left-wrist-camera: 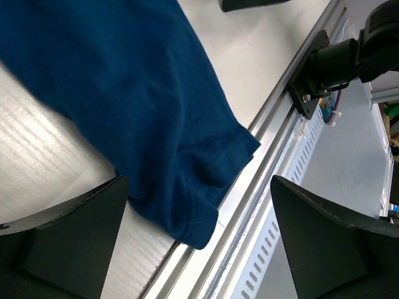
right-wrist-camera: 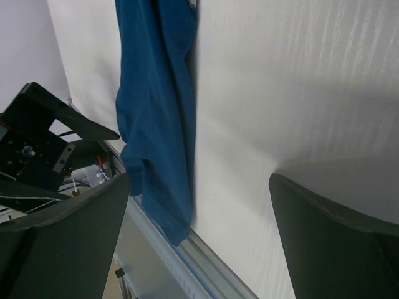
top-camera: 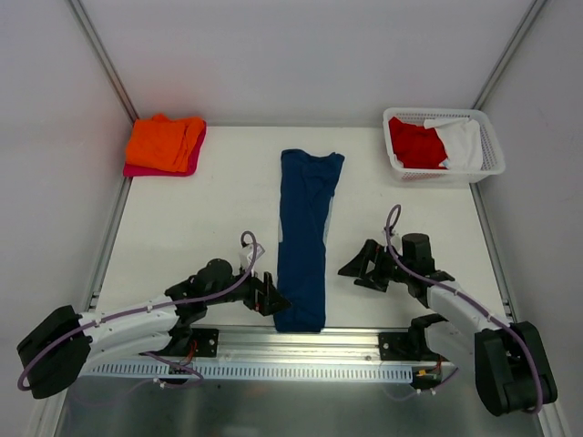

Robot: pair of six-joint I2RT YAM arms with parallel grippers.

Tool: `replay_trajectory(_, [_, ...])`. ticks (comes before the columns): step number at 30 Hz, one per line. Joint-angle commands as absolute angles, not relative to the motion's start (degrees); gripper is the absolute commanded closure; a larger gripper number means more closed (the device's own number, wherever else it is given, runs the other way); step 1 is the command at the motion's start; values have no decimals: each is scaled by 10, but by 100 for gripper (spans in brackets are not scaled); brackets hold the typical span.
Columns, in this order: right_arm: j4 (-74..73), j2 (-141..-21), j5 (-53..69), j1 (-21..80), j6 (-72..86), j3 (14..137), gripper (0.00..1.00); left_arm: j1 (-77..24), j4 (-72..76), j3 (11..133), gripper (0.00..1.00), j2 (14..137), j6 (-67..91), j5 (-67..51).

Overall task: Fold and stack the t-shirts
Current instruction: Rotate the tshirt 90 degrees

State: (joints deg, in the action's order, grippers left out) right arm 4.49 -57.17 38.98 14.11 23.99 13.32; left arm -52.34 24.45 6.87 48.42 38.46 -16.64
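Folding looks midway: navy t-shirt (top-camera: 305, 237) lies as a strip — left fingers (left-wrist-camera: 62, 249) and right fingers (right-wrist-camera: 330, 249), apart, flank its near hem — probably gripping there next.

Navy t-shirt (top-camera: 305, 238): long, narrow, flat strip, centre.

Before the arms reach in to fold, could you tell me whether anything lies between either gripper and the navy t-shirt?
Nothing visible does. The navy t-shirt lies on bare table between the open left gripper and right gripper; the folded stack and basket sit at the far corners.
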Motion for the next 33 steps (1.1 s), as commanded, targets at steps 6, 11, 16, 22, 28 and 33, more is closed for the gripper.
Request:
replay_trajectory(6, [109,-507,356,188,302,62,0,-496,253,19,1,428,409,-183])
replay_trajectory(11, [220,-559,298,264,366,18,0,-497,323,-23,1,462,462,-191])
replay_trajectory(16, [437,-757,266,323,431,-25,1,-497,465,-61,1,571,490,-206])
replay_trajectory(22, [752,-1035,231,380,527,-54,0,-511,597,-85,1,686,542,-209])
replay_trajectory(28, [714,-1016,132,502,574,-51,1,-578,487,-78,1,620,569,-157])
replay_trajectory(33, [697,-974,112,529,588,-60,3,-617,248,-6,1,429,540,-97])
